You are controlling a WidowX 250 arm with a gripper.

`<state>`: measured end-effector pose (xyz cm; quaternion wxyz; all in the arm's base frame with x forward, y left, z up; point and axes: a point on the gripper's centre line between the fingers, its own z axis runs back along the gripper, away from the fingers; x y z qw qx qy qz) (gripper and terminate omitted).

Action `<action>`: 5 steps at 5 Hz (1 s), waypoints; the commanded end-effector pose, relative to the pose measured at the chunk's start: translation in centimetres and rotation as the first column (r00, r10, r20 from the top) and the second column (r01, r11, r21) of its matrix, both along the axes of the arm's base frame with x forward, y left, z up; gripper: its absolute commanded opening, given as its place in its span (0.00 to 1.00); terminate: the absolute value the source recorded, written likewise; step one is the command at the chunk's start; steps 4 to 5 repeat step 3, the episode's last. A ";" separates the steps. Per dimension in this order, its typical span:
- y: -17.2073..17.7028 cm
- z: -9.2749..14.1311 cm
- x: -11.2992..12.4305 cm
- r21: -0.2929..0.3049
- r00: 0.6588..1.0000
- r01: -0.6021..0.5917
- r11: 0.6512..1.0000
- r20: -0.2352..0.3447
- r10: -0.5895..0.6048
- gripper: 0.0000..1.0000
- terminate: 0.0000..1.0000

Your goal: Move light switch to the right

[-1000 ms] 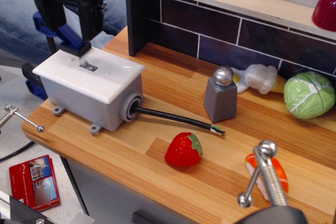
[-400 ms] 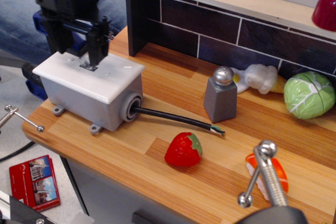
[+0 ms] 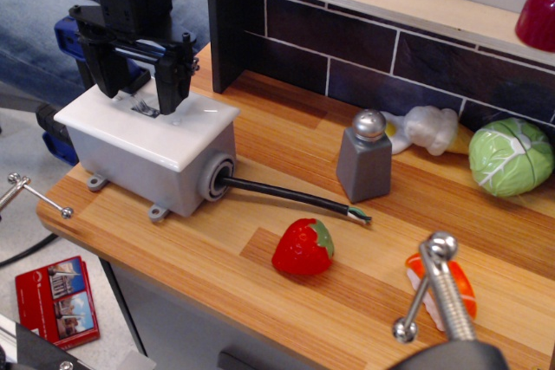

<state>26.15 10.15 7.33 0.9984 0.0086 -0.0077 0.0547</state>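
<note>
The light switch (image 3: 145, 109) is a small silvery toggle in a slot of the white cover plate (image 3: 204, 115) on a grey box (image 3: 139, 166) at the counter's left end. My black gripper (image 3: 142, 100) hangs over the plate with its fingers spread. One finger (image 3: 111, 75) stands left of the toggle and the other (image 3: 174, 86) right of it, tips close to the plate. The toggle shows in the gap between them, and I cannot tell whether either finger touches it. The gripper is open and holds nothing.
A black cable (image 3: 295, 198) runs right from the box. A grey shaker (image 3: 364, 160), strawberry (image 3: 303, 249), cabbage (image 3: 510, 156) and sushi piece (image 3: 438, 288) lie on the wooden counter (image 3: 260, 145). A dark tiled back wall (image 3: 347, 49) stands behind. A blue clamp (image 3: 71, 41) sits behind the gripper.
My gripper has moved lower over the cover plate, so its fingers now straddle the toggle. The box and other objects have not moved.
</note>
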 end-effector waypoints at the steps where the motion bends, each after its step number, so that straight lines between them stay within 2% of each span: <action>1: -2.5 0.9 -0.1 -0.023 0.999 0.024 0.999 0.028 -0.023 1.00 0.00; 2: -4.0 1.1 -0.7 -0.036 1.000 0.017 0.999 0.025 -0.016 1.00 0.00; 3: -4.8 1.4 -0.5 -0.049 1.000 0.000 0.999 0.025 0.001 1.00 1.00; 5: -4.8 1.4 -0.5 -0.049 1.000 0.000 0.999 0.025 0.001 1.00 1.00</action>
